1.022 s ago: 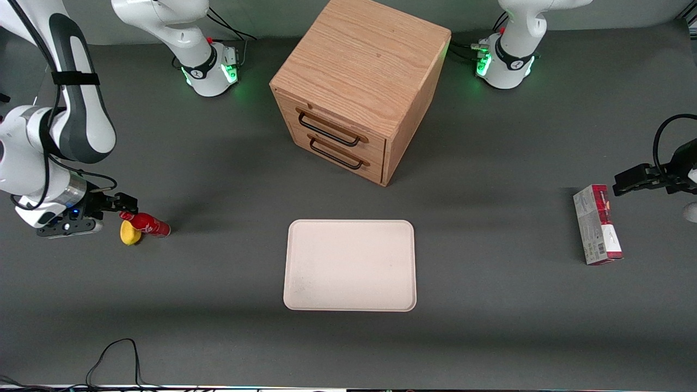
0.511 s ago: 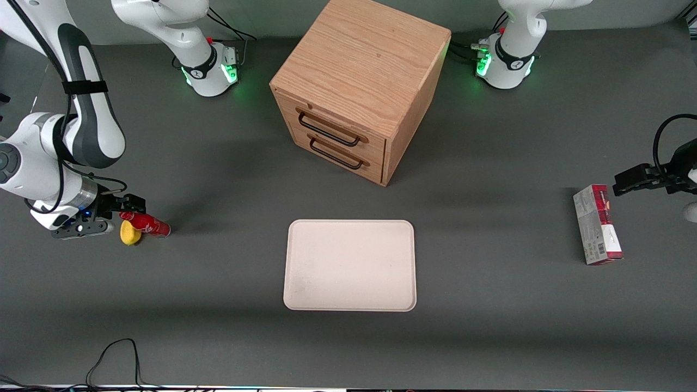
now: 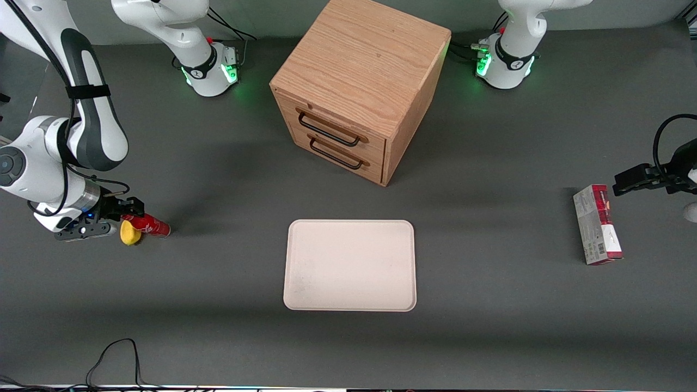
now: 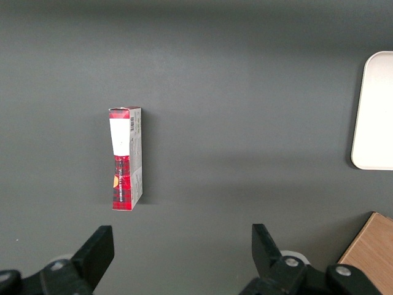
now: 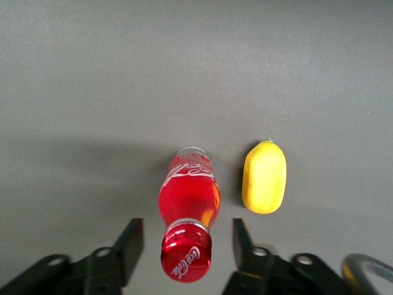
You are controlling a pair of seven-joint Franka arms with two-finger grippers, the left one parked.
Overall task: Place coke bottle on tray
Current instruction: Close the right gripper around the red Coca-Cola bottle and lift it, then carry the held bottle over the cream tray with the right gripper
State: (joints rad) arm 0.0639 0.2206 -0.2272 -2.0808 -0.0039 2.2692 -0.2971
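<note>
The coke bottle (image 3: 148, 225) stood upright on the dark grey desk (image 3: 218, 337), toward the working arm's end, with a small yellow lemon (image 3: 128, 232) just beside it and a little nearer to the front camera. In the right wrist view the bottle (image 5: 188, 206) showed its red cap and white lettering, and the lemon (image 5: 264, 177) lay close to it but did not touch it.

The gripper (image 3: 130, 209) was at the bottle's cap, well above the desk. Its fingers (image 5: 130, 243) were apart, one on each side of the cap, with a visible gap between each finger and the bottle, so they did not clamp anything.

The tray (image 3: 349, 265), cream-white with a low rim, lay flat near the middle of the desk, well apart from the bottle, and nothing was on it. A wooden two-drawer cabinet (image 3: 359, 87) stood farther from the front camera than the tray. A red-and-grey carton (image 3: 597, 224) lay toward the parked arm's end of the desk.
</note>
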